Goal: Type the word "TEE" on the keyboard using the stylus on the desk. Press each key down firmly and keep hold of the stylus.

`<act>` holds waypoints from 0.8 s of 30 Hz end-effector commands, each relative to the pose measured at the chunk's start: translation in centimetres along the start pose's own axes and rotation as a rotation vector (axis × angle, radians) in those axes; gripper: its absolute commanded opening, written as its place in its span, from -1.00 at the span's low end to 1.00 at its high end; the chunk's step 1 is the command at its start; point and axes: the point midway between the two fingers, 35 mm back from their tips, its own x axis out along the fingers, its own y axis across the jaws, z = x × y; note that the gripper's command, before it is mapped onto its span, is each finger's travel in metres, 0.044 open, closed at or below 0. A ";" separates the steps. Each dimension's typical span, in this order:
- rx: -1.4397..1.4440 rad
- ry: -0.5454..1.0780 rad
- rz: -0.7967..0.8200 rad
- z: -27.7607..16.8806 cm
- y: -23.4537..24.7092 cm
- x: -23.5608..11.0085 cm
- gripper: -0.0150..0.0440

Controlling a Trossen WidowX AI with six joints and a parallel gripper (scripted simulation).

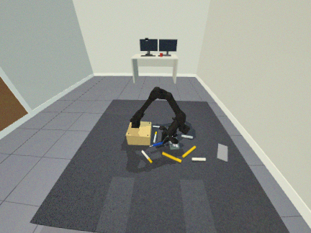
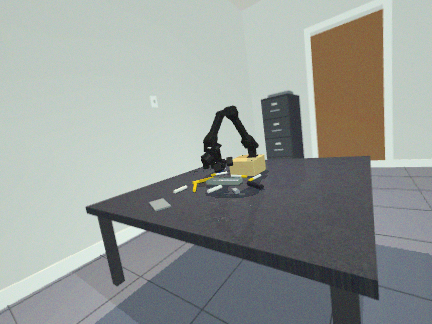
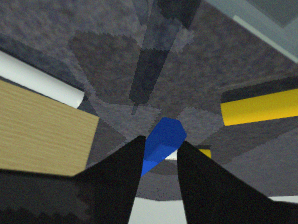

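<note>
One arm (image 1: 163,98) stands on a tan box (image 1: 139,134) on the dark desk (image 2: 300,210), arching up from the box and down again beside it. Its gripper (image 3: 160,150) is clenched on the blue stylus (image 3: 164,140); from the wrist view the stylus juts out between the two black fingers, tip out over the desk top and not touching anything that can be made out. From the top view the stylus (image 1: 157,144) shows as a short blue bar just beside the box, at the box's near right corner, under the gripper (image 1: 168,138).

The keyboard (image 1: 174,145) lies a little farther from the box than the stylus, mostly hidden by the arm's wrist; whether the stylus tip reaches it cannot be told. In the wrist view the box (image 3: 40,130) fills the left side, with a white bar (image 3: 40,80) behind it and a yellow bar (image 3: 260,106) well off to the right.

Several loose bars lie on the desk on the side of the box toward the near edge: a white and yellow one (image 1: 146,156) closest to the box, two yellow ones (image 1: 171,157) (image 1: 188,151) beyond it, then a white one (image 1: 199,159). A grey card (image 1: 222,152) lies farthest from the box. Across the room from the box stands a white table (image 1: 155,59) with two monitors (image 1: 158,45)
</note>
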 end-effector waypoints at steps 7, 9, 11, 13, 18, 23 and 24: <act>-0.083 0.024 -0.058 0.2 -0.1 -0.5 -0.49; -0.083 0.024 -0.058 0.3 -0.1 -0.3 -0.49; -0.083 0.024 -0.058 0.5 -0.2 -0.1 -0.49; -0.083 0.024 -0.058 0.7 -0.2 0.1 -0.49; -0.083 0.024 -0.058 1.2 -0.2 0.8 -0.49; -0.083 0.024 -0.058 1.7 -0.2 1.4 -0.49; -0.083 0.024 -0.058 1.8 -0.2 1.5 -0.49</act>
